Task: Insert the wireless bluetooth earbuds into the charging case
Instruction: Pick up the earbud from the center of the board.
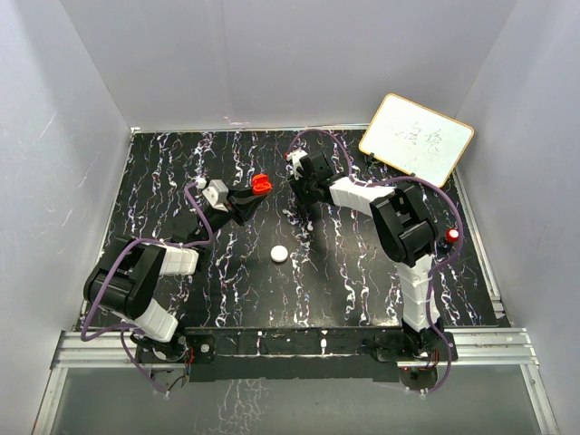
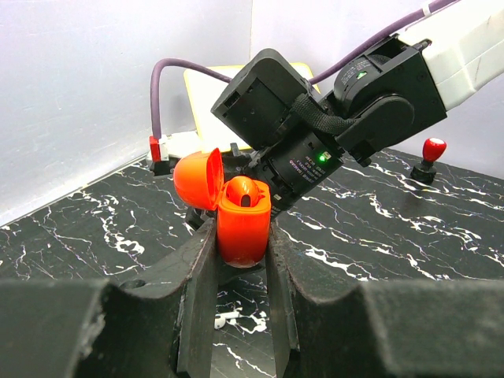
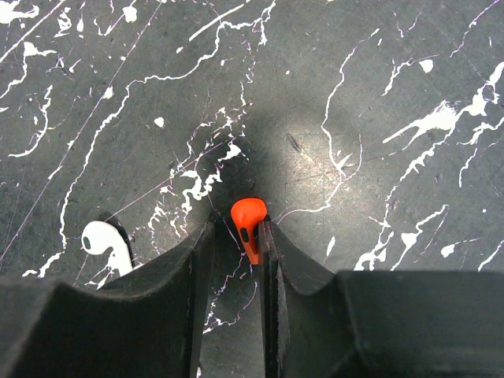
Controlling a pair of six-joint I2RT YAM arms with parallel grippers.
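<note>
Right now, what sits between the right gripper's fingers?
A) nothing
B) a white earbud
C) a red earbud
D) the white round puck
C: the right wrist view shows the red earbud between the fingers of the right gripper, while the white earbud lies on the table beside them.

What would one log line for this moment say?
left gripper: shut on charging case, lid open | right gripper: closing on red earbud at table | white earbud: lying beside

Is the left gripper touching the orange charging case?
Touching. Left wrist view shows the orange charging case wedged between both fingers of the left gripper, no gap either side.
</note>
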